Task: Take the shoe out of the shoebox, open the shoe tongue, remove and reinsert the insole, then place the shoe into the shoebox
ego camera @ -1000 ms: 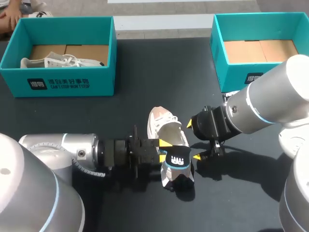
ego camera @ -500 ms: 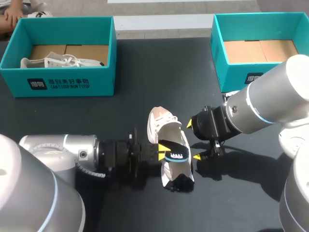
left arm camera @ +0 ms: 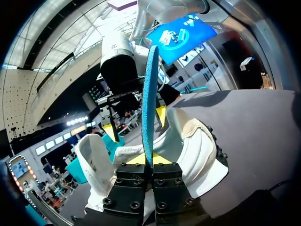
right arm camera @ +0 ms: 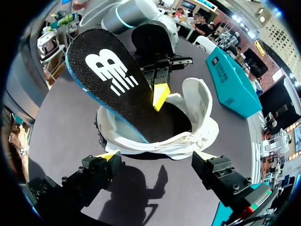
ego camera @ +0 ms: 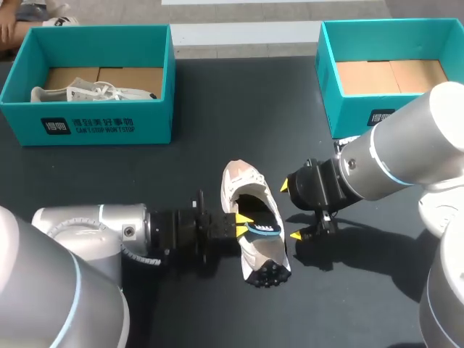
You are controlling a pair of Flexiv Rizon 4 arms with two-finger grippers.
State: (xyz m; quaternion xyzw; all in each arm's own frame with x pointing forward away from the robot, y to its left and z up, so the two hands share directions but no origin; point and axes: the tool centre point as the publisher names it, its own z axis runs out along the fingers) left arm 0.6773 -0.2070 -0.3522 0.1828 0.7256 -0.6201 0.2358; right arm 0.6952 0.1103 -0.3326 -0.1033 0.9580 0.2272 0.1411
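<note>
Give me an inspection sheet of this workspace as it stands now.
Surface: dark table, a shoebox at each far corner.
Job's things: white shoe near the middle; insole with one end in its opening, the rest raised; left shoebox holding a second white shoe; right shoebox showing its cardboard floor.
Clutter: nothing seen.
Grippers: left tool shut on the insole; right tool open beside the shoe.
Cables: one cable looped at the left wrist.
Surroundings: a hall with people, one of them just beyond the table's far left corner.
</note>
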